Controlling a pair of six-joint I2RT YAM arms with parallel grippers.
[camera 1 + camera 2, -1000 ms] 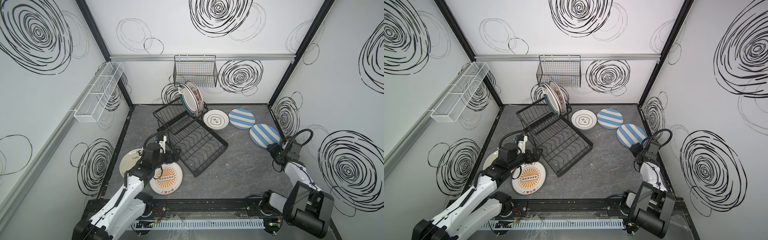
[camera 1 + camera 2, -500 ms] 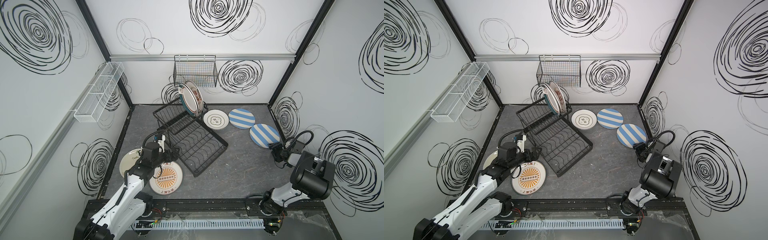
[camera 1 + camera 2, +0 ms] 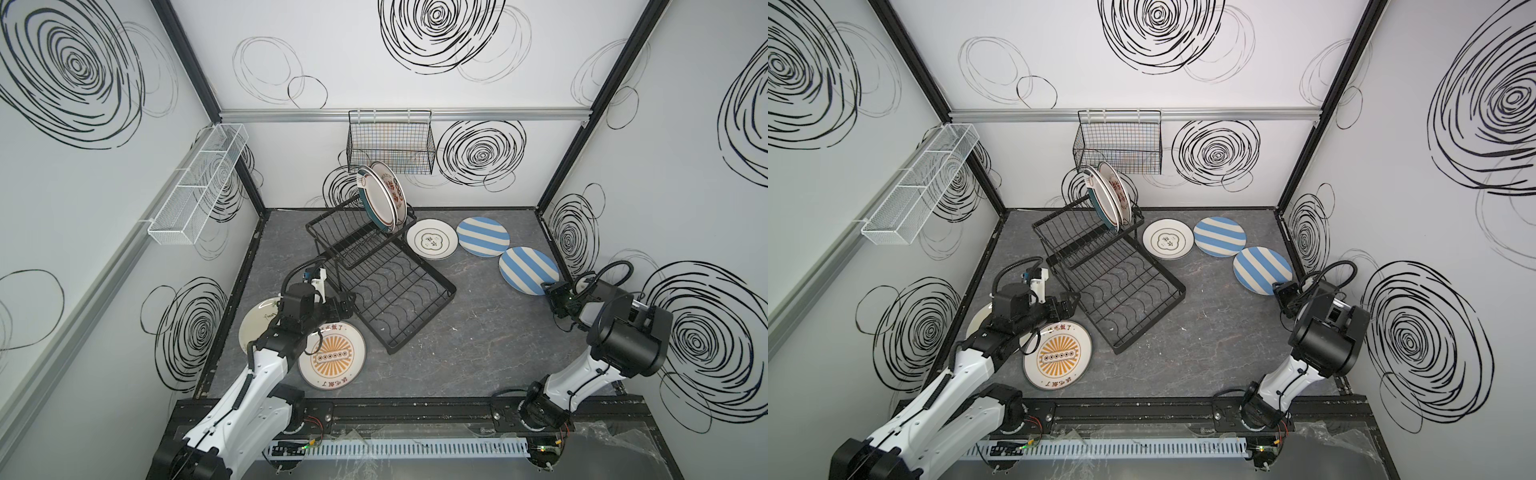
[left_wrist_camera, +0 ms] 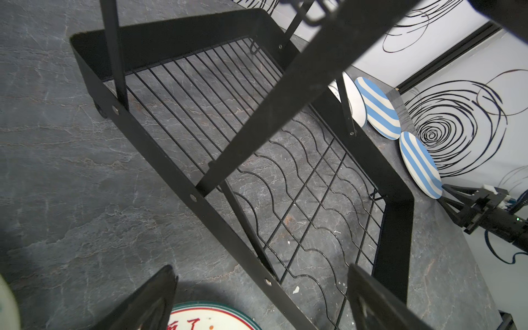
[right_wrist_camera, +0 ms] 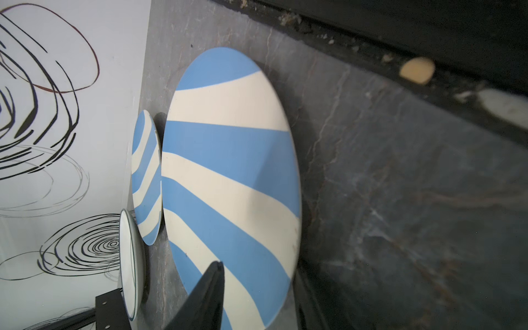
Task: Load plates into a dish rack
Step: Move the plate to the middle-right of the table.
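Nearer blue-striped plate lying flat on the grey floor by the right wall, right gripper straddling its rim, clamped or not I cannot tell, dish rack holding two upright plates, left gripper hovering with jaws spread beside the rack, above the sunburst plate.

Bright, even, diffuse light; soft shadows; crisp top views; right wrist view motion-blurred.

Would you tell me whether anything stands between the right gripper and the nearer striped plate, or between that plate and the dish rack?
Nothing visible does. The fingers of the right gripper straddle the rim of the striped plate, and only bare table lies between it and the dish rack.
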